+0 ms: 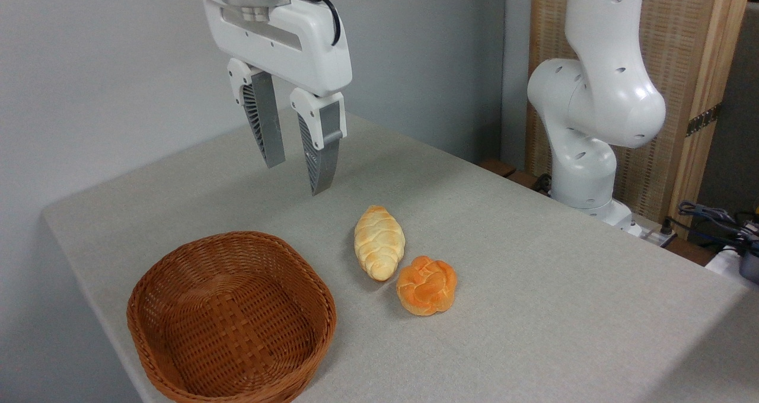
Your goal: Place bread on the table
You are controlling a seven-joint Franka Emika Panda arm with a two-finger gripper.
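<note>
Two breads: both lay on the table (533, 284), outside the wicker basket (231, 317), which stood empty at the near left.
Task bread: the bread (426, 285), a small round orange bun with a knotted top, sat flat on the cloth just right of the basket and touching, or all but touching, the lower end of the pale oval loaf (379, 242).
Gripper: the gripper (295, 160) hung well above the table, behind the basket and up-left of both breads, pointing down.
Jaws: they stood fully open with nothing between them.
Progress: judging by how things lay, the bun was still on the table, outside the basket, so the placing was yet to be done.
Doing it well: the move to the bun was best made straight down, with the fingers (321, 154) kept clear of the loaf.
Risk: a low sideways sweep could have nudged the bun, which looked light and likely to roll or slide on the cloth.
Arm base: the white arm base (593, 124) stood at the far right edge, well apart from the breads.
</note>
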